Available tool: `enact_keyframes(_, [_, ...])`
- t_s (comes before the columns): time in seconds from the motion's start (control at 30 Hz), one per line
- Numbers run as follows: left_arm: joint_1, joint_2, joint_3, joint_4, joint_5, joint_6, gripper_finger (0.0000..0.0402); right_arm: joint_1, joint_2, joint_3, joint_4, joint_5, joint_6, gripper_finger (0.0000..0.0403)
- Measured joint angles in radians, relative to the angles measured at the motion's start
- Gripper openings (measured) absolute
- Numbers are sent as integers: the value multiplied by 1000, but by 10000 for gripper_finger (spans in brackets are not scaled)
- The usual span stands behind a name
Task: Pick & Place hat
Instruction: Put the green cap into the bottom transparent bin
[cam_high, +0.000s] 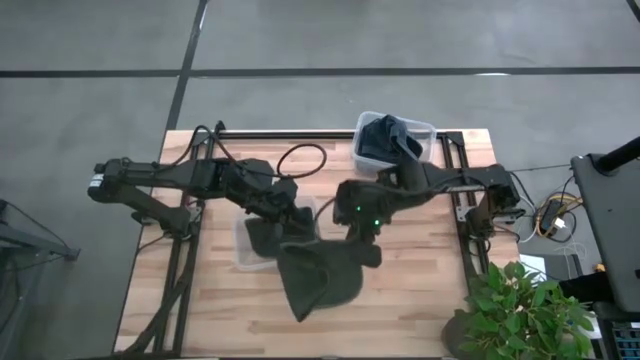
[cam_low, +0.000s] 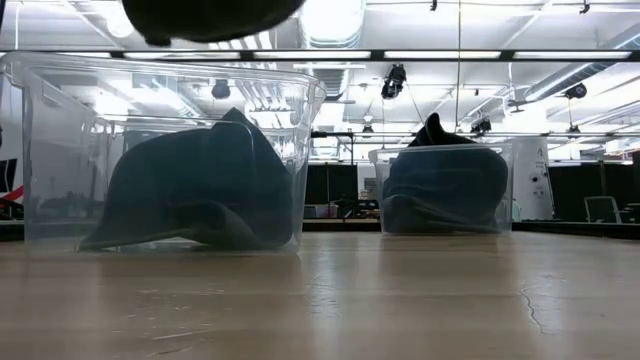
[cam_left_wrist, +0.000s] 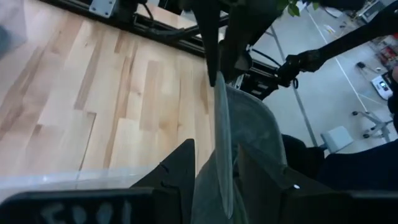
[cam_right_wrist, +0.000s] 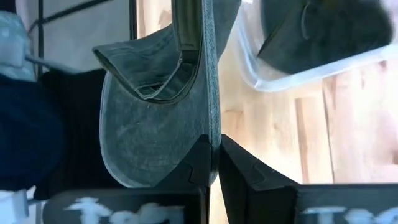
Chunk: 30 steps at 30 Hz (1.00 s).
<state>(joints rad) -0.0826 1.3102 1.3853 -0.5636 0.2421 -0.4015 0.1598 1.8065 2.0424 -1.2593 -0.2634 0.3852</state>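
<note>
A dark grey-green cap hangs above the table's middle between both grippers; the low view shows only its underside at the top edge. My left gripper reaches in from the left and my right gripper from the right. Only the right is shut on the cap. In the right wrist view the cap hangs beyond the fingers with its brim curled away. My left gripper has a thin edge of the cap between its parted fingers, and the cloth runs straight out from between them. The cap is lifted clear of the table. My right gripper pinches the cap's rim edge between its two fingers, which lie close together. The cap hangs clear of the wooden table top.
A clear bin holding another dark hat stands just left of the held cap. A second clear bin with dark hats sits at the far edge. Cables lie behind the left arm. A plant stands off the near right corner.
</note>
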Motion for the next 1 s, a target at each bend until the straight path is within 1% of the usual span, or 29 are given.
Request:
enact_keyframes(0.23, [-1, 44, 0, 12, 4, 0, 113, -45, 0, 82, -13, -27, -17, 12])
enact_keyframes(0.43, [-1, 74, 0, 13, 7, 9, 106, -51, 0, 103, -25, -26, -19, 12])
enact_keyframes(0.53, [-3, 82, 0, 13, 8, 18, 82, -51, 0, 89, -30, -26, -19, 12])
enact_keyframes(0.7, [-1, 81, 0, 5, 2, 14, 21, -50, 23, 77, -84, -26, -20, 13])
enact_keyframes(0.77, [0, 80, 0, 2, 4, 10, 10, -50, 28, 76, -87, -28, -28, 13])
enact_keyframes(0.83, [0, 82, 0, 2, 3, 1, 9, -50, 34, 77, -85, -28, -41, 13])
enact_keyframes(1.0, [0, 96, 0, 6, 5, -14, 31, -51, 35, 77, -88, -28, -48, 13])
